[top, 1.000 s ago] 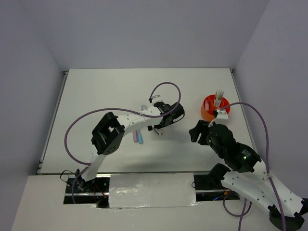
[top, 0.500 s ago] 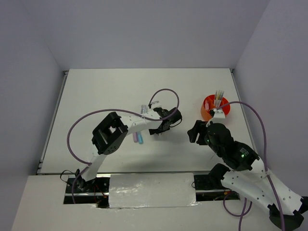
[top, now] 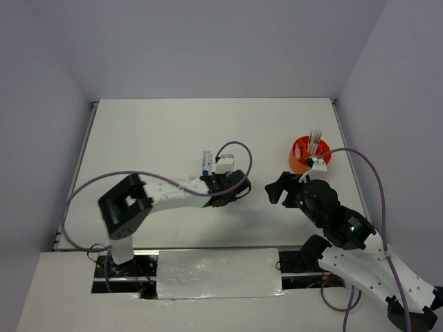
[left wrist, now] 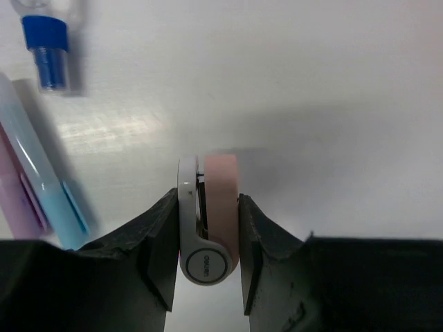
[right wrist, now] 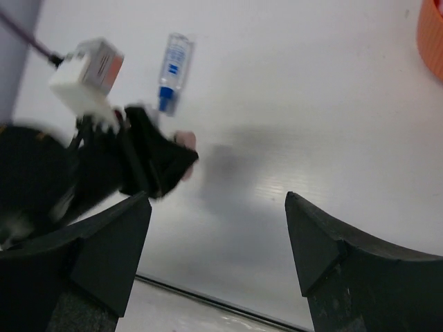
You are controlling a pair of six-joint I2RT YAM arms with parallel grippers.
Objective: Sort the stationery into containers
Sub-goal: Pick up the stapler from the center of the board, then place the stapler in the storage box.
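Observation:
In the left wrist view my left gripper (left wrist: 208, 200) is shut on a small pink-and-white stapler held just above the table, one jaw flat against each side. A pastel blue marker (left wrist: 46, 188) and a pink marker (left wrist: 19, 202) lie to its left, and a clear bottle with a blue cap (left wrist: 44, 43) lies beyond them. From above, the left gripper (top: 239, 188) sits mid-table. The right gripper (top: 275, 188) hangs open just right of it. The orange cup (top: 304, 155) stands at the right with pens (top: 315, 137) upright in it.
The blue-capped bottle (top: 205, 162) lies behind the left gripper. A purple cable (top: 232, 149) loops above the left wrist. In the right wrist view the open right gripper (right wrist: 216, 200) faces bare table, with the left gripper (right wrist: 149, 162) at upper left and the cup's rim (right wrist: 435, 34) at far right.
The left arm swung its elbow leftward and its gripper came nearer and closed on the stapler. The right gripper opened wider and shifted slightly left.

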